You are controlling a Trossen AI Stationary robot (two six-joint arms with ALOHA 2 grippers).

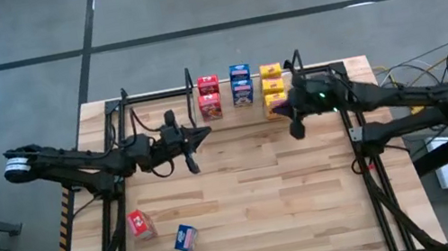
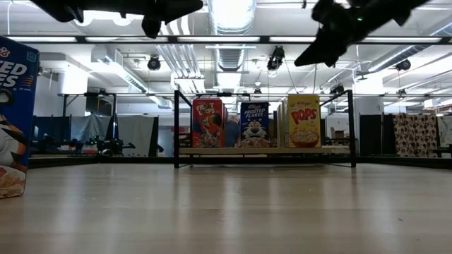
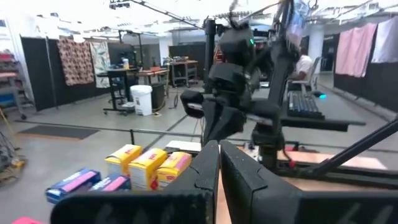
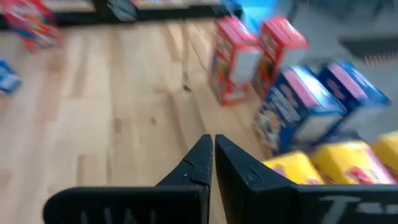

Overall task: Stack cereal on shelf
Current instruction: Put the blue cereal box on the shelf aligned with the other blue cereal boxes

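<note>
Several red [image 1: 209,94], blue [image 1: 241,83] and yellow [image 1: 273,88] cereal boxes stand upright in rows on the shelf [image 1: 155,94] at the table's far edge. The low view shows them on the shelf's board [image 2: 212,150]. A loose red box [image 1: 139,223] and a loose blue box [image 1: 185,237] lie on the tabletop near the front left. My left gripper [image 1: 198,135] hovers shut over the table's middle left, holding nothing. My right gripper [image 1: 297,130] hangs shut and empty in the air just in front of the yellow boxes [image 4: 323,165].
Black frame legs [image 1: 368,165] of the arm stands run along both table sides. The wide middle and right of the wooden tabletop [image 1: 282,198] lie bare. The loose blue box [image 2: 14,113] looms at the low view's left edge.
</note>
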